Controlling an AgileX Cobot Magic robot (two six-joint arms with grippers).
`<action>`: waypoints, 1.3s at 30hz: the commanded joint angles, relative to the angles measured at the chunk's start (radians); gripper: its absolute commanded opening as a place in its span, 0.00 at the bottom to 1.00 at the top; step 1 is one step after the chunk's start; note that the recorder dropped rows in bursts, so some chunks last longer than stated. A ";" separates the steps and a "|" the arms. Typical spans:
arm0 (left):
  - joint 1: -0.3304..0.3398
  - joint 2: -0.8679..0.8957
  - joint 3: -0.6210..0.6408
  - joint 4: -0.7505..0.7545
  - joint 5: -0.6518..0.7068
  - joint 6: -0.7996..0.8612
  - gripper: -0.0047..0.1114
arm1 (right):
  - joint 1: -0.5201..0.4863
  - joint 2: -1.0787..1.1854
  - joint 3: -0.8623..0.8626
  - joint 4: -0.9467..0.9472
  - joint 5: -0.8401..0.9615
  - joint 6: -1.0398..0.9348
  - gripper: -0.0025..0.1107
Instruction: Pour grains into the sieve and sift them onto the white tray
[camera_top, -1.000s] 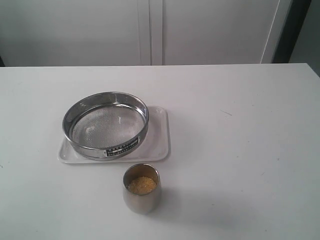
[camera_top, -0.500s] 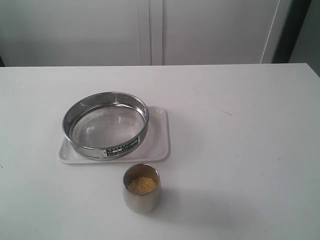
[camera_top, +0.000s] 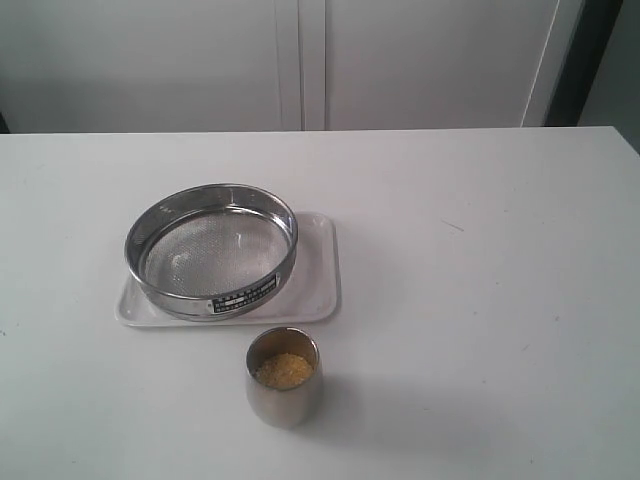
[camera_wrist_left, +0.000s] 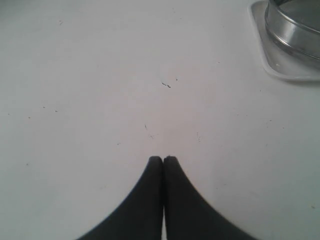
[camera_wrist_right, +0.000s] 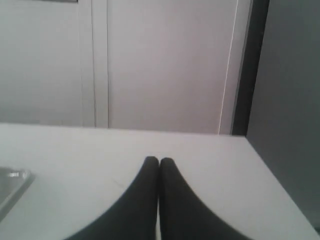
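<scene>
The round steel sieve (camera_top: 211, 249) rests on the white tray (camera_top: 318, 280) left of the table's middle, its mesh bare. Just in front of it stands a small steel cup (camera_top: 284, 377) holding golden-yellow grains (camera_top: 284, 369). Neither arm shows in the exterior view. In the left wrist view my left gripper (camera_wrist_left: 163, 160) is shut with nothing in it, over bare table, with the sieve (camera_wrist_left: 295, 25) and the tray (camera_wrist_left: 280, 70) at a corner. My right gripper (camera_wrist_right: 159, 161) is shut and empty too, and a corner of the white tray sits at the side of its view.
White cabinet doors (camera_top: 300, 60) stand behind the white table (camera_top: 480, 250). A dark upright strip (camera_top: 575, 60) runs at the back right. The table's right edge (camera_wrist_right: 272, 175) shows in the right wrist view.
</scene>
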 joint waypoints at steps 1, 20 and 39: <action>0.000 -0.003 0.010 -0.004 0.009 -0.009 0.04 | -0.001 -0.005 0.006 -0.007 -0.159 -0.004 0.02; 0.000 -0.003 0.010 -0.004 0.009 -0.009 0.04 | -0.001 -0.005 0.006 -0.005 -0.190 -0.004 0.02; 0.000 -0.003 0.010 -0.004 0.009 -0.009 0.04 | -0.001 -0.005 0.006 -0.005 -0.310 -0.004 0.02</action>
